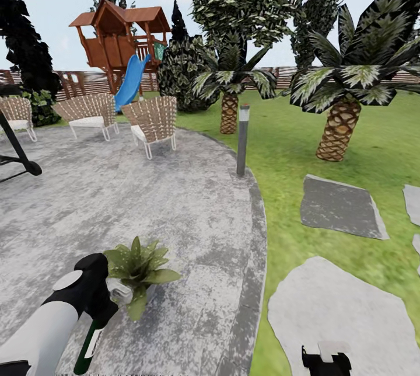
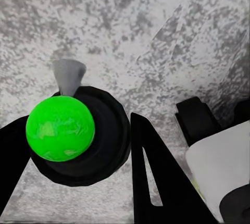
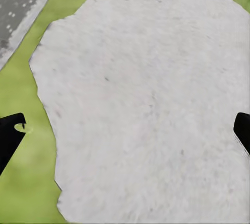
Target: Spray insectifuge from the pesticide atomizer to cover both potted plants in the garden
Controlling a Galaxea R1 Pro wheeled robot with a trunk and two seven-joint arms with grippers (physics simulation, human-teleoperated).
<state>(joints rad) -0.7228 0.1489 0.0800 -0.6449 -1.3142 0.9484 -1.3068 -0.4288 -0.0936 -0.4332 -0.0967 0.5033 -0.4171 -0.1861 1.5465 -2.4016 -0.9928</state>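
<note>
**Sprayer held beside the potted plant**

My left gripper has its jaws clamped on the spray bottle, nozzle beside the potted plant on the paved patch. My right gripper hangs wide open, holding nothing, over a stepping stone. Beyond stand a grey post and palms.

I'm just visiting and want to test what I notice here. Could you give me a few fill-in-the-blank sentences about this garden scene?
1. The left claw holds the pesticide atomizer, whose body is ____.
2. The potted plant stands on the grey ____ patch, not on the lawn.
3. Under the right claw lies a pale stepping ____.
4. The slide on the wooden playhouse is ____.

Missing words: green; paved; stone; blue
</note>
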